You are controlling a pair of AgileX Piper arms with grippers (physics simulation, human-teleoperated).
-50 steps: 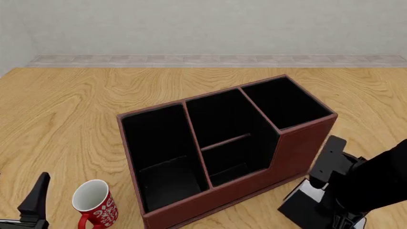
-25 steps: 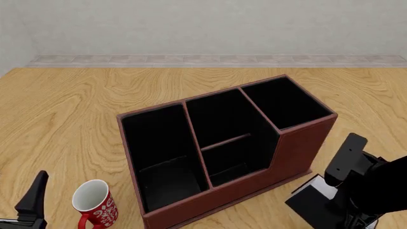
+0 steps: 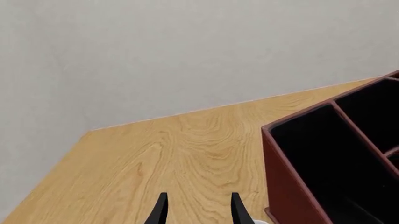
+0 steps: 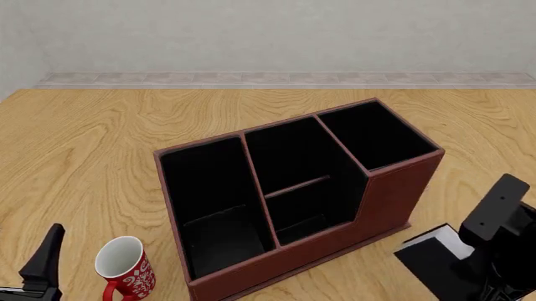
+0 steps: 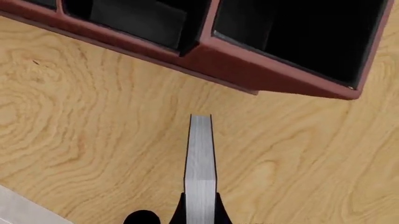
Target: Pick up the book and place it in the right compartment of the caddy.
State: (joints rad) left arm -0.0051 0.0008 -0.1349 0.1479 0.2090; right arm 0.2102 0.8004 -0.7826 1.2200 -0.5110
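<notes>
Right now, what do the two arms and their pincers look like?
Both are plain black, without visible markings or cables. The left pincer ends in two thin, pointed, blade-like fingers. The right arm is bulky, with a flat rectangular block on top; its pincer has slim dark fingers.

Wooden desk (image 4: 100, 144), light oak grain, running back to pale wall. Reddish-brown caddy (image 4: 393, 194) resting on desk, set askew, black-lined, four slots; right compartment (image 4: 377, 135) smallest, tall front wall. Caddy's front wall just ahead of right gripper (image 5: 199, 215), bare desk between them. Red-and-white mug (image 4: 125, 266) standing upright on desk, close right of left gripper (image 3: 198, 210), just beside caddy's low front corner, apart from it.
</notes>
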